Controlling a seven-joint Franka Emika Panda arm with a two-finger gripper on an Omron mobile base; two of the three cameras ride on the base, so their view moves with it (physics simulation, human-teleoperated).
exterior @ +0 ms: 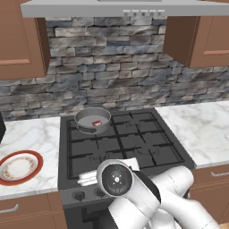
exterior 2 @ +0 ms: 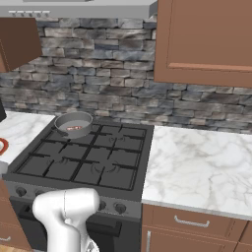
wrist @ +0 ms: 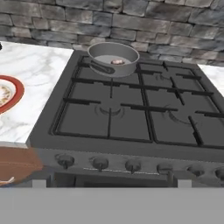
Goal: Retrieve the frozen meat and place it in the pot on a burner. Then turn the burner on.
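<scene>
The frozen meat point(exterior: 96, 123) lies inside the pot point(exterior: 92, 120), which sits on the stove's point(exterior: 120, 143) rear left burner, its dark handle pointing toward the front left. A row of knobs point(wrist: 100, 163) lines the stove front, and a red-rimmed plate point(exterior: 19, 167) rests on the marble table point(exterior: 31, 138) to the left. The hand is spread fully open, holding nothing.

— How is the arm point(exterior: 147, 197) sitting?

— Folded low and close to the base. One round joint point(exterior: 115, 179) has its dark face turned back toward the left base camera.

— And the gripper point(wrist: 111, 184)?

— It points forward and slightly down. The fingertips point(wrist: 38, 183) show as small pale stubs, hard to make out, but they seem spread wide with nothing between them.
</scene>
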